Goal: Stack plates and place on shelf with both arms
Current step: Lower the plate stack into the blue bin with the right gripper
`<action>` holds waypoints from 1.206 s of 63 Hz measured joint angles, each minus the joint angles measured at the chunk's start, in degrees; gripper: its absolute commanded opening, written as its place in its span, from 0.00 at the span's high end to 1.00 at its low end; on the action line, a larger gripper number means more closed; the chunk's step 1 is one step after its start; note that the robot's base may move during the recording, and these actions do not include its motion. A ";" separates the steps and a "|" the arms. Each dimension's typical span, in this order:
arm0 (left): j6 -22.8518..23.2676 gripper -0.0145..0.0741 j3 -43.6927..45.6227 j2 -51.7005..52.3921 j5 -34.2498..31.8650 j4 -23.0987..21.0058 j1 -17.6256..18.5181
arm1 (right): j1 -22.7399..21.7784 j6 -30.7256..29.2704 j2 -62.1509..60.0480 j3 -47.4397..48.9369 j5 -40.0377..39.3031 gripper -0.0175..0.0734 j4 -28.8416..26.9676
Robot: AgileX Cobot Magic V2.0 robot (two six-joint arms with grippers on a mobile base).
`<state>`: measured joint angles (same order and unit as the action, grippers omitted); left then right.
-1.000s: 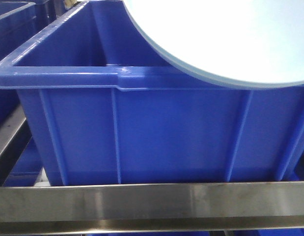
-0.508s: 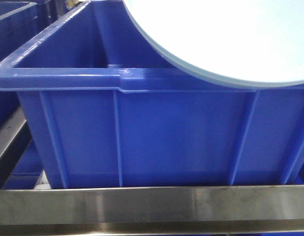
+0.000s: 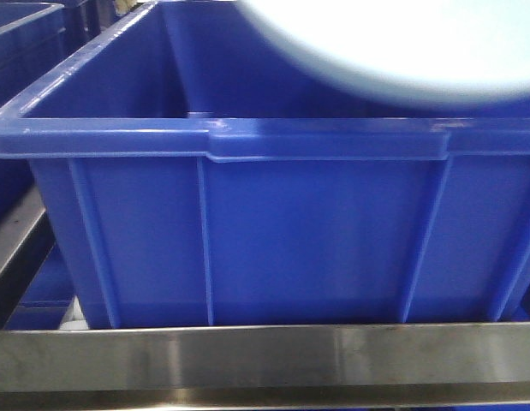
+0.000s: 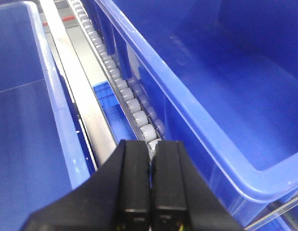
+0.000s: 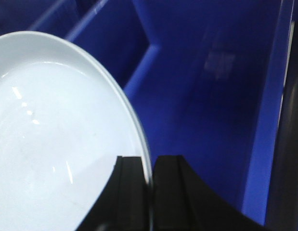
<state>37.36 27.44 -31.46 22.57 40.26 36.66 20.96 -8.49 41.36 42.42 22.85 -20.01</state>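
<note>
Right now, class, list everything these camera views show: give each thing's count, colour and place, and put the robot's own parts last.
Plate: one in view, pale bluish-white, held by its rim above the big bin; blurred at top of the front view.
Large bin: one, blue, centre, on the rack.
Neighbouring bin: one, blue, left of the rail.
Steel rails: two, brushed silver, one across the front, one between the bins.
Roller track: one row, grey, between the bins.
Left gripper: black, shut, empty.
Right gripper: black, clamped on the plate's edge.
</note>
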 measured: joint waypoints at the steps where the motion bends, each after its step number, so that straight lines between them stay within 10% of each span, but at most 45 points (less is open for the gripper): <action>1: 0.00 0.74 0.00 0.00 0.00 0.00 0.00 | 0.00 -0.11 0.33 1.06 0.11 0.75 0.10; 36: 0.00 0.74 0.00 0.00 0.00 0.00 0.00 | 0.00 -6.36 37.84 28.40 8.20 0.75 1.70; 76: 0.00 0.74 0.00 0.00 0.00 0.00 0.00 | 0.00 -6.47 59.37 34.65 10.91 0.68 3.80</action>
<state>37.36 27.44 -31.46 22.57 40.26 36.66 20.96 -14.96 100.73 77.07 33.76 -16.21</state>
